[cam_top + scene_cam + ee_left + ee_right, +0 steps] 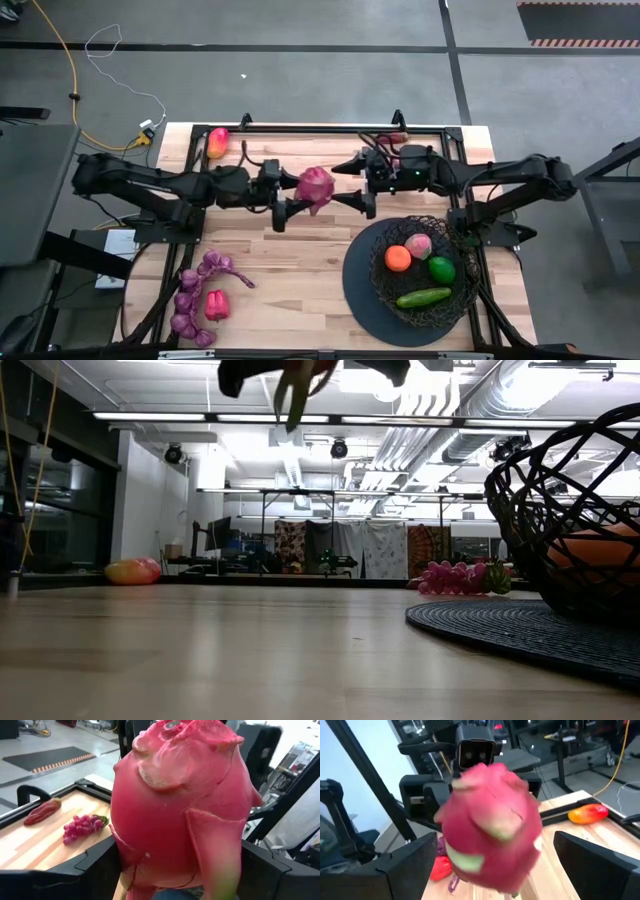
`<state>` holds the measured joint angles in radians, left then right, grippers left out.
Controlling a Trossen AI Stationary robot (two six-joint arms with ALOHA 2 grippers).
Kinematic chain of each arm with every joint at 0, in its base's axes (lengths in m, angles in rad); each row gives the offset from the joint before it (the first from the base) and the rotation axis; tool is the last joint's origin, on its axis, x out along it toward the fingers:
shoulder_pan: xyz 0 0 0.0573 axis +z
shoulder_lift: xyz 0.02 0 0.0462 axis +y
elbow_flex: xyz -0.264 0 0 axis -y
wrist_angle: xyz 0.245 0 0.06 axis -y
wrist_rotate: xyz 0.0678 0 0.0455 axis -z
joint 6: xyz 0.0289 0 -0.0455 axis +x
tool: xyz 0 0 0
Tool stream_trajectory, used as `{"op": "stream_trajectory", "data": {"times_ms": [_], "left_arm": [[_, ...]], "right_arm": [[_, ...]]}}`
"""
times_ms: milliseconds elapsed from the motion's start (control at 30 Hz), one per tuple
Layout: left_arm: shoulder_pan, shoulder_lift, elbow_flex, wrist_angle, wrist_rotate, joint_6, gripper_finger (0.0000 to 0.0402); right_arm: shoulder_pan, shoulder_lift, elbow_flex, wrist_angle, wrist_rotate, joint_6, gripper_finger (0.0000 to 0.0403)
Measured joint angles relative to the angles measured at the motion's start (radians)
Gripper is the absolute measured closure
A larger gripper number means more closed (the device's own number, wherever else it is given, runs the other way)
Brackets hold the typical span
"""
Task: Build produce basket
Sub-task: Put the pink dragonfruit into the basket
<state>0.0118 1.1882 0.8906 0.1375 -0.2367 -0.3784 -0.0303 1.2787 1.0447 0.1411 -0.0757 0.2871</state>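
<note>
Pink dragon fruit (314, 187), one piece, held above the middle of the table (300, 260) between the two arms. Its long axis appears to stand more or less upright, though the overhead view is too small to be sure; in the left wrist view one end points up. The left claw (283, 195) clamps it between its fingers. The right claw (358, 184) sits just beside the fruit with its fingers spread wide, one on each side, not clearly touching.

Basket (385, 240), black wire, on a dark round mat at the near right. Contents: orange (398, 258), peach (418, 246), green ball (441, 269), and cucumber (423, 297), the last lying along the near wall, ends pointing left and right.

Near left, on bare wood: purple onions (190, 295) in a curved row, red pepper (216, 305) beside them.

Far left corner: mango (217, 142), red and yellow.

Far edge, behind the right arm: small red item, mostly hidden.
</note>
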Motion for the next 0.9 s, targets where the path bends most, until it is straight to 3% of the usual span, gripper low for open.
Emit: {"op": "stream_trajectory", "data": {"times_ms": [767,900], "left_arm": [[0.014,0.059,0.000,0.045,0.018,0.041,0.0105],[0.015,0.058,0.000,0.038,0.040,0.041,0.0105]], "right_arm": [[0.000,0.060,0.026,-0.049,-0.045,0.052,0.0016],[0.000,0.060,0.026,-0.052,-0.046,0.057,0.0031]]}}
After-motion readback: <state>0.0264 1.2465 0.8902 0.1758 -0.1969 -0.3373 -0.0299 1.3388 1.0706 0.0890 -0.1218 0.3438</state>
